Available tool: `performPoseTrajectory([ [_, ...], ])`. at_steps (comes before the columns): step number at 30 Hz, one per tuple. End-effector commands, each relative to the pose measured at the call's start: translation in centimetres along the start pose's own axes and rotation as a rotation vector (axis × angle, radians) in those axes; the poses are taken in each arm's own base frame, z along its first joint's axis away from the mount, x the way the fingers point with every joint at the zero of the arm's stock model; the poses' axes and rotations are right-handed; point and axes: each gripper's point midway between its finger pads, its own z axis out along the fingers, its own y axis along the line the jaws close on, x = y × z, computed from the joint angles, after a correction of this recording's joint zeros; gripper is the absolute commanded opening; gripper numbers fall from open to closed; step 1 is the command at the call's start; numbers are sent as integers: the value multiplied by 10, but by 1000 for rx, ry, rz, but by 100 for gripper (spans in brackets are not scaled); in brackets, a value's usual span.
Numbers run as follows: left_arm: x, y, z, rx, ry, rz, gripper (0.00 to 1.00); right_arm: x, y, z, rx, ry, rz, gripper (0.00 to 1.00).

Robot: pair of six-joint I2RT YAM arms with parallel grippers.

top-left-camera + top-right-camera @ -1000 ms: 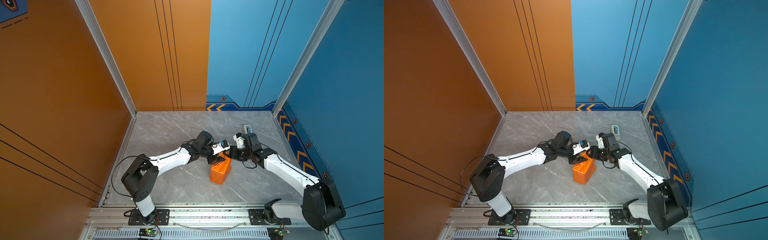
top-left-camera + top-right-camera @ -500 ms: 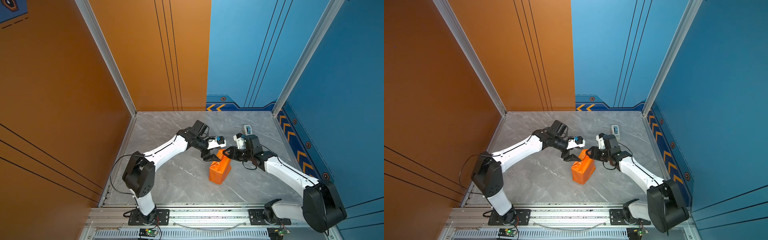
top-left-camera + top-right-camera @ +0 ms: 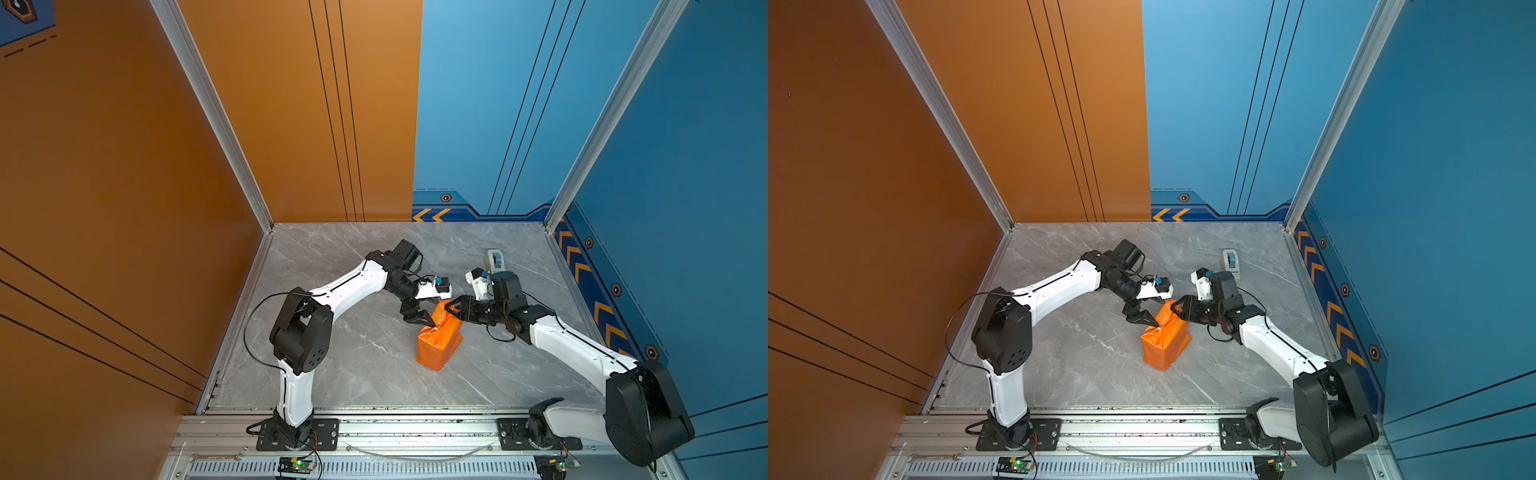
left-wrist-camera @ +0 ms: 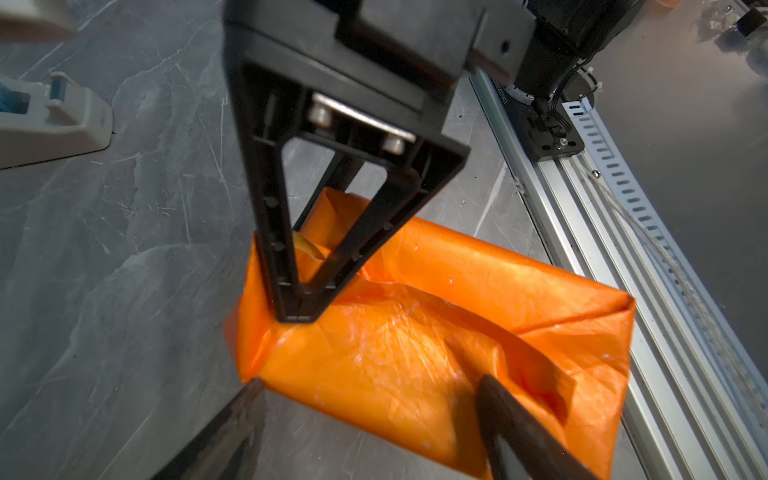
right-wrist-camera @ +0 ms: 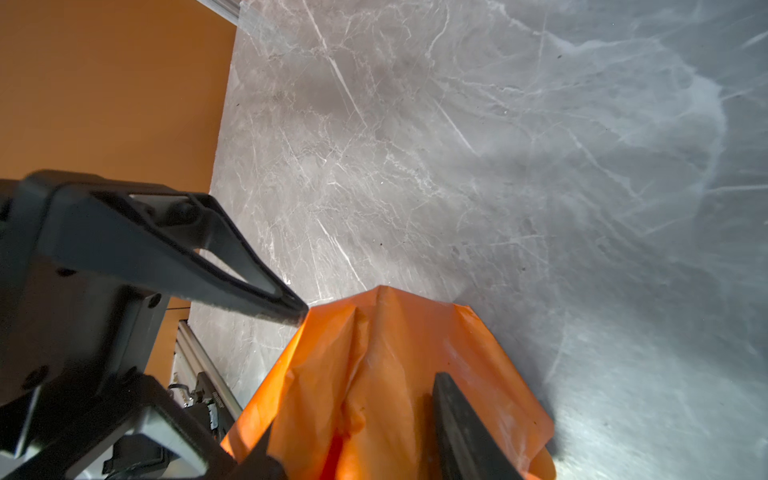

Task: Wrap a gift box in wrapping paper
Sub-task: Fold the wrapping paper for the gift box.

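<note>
- Reading the table (image 3: 332,257) as a clock seen from above, 12 o'clock is the back wall (image 3: 374,124) and 6 o'clock the metal rail (image 3: 415,432) at the front.
- The wrapping paper (image 3: 440,345) lies just off the table's centre toward 5 o'clock. It is folded into a creased oblong parcel (image 3: 1165,345) with its glossy orange face outward, the long axis running roughly from 6 to 12 o'clock.
- No part of the gift box shows.
- The right gripper (image 3: 451,306) reaches in from 3 o'clock to the parcel's 12 o'clock end. Its jaws are closed about halfway onto a bunched ridge of paper, with both fingers (image 5: 457,432) pressed against the orange surface. A sliver of the pale yellow face shows beside them in the left wrist view.
- The left gripper (image 3: 420,319) hangs at the parcel's 11 o'clock corner, jaws spread wide and holding nothing. In the left wrist view one finger is over the bare table beside the parcel and the other over the orange top; whether either touches, I cannot tell.
- A white tape dispenser (image 3: 494,261) with a blue roll stands on the table at 1 o'clock from the parcel, well apart from it.
</note>
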Motion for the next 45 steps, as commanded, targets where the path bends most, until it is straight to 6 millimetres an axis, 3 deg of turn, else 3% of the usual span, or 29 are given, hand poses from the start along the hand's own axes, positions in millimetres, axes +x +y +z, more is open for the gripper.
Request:
performPoseTrajectory([
  [1,0,-28,18,126,1,92,82,45,-21,12,14,160,54,47],
  [6,3,-34,17,114,31,102,85,33,-21,15,-24,158,47,45],
  [7,0,-32,13,96,26,98,91,31,-22,16,-26,163,43,44],
  [12,-19,-15,-19,-78,-34,142,91,31,-22,20,-31,188,33,41],
  [16,-33,-21,-26,-87,-98,211,91,34,-23,20,-34,194,39,38],
  [20,-34,-24,-16,-32,-123,211,91,35,-26,17,-34,186,46,36],
  [29,-7,-24,4,46,-56,156,89,37,-25,8,-49,174,54,36],
  [33,-6,-35,14,108,-49,145,88,38,-26,6,-49,164,66,37],
  [37,-4,-53,25,156,-42,136,87,36,-30,2,-34,143,93,43],
  [40,6,-59,31,173,-18,112,87,27,-28,-7,-24,100,93,53],
  [42,15,-59,35,170,15,100,82,21,-27,-15,-18,70,102,58],
  [45,22,-59,36,159,51,85,81,17,-28,-26,-3,45,138,74],
])
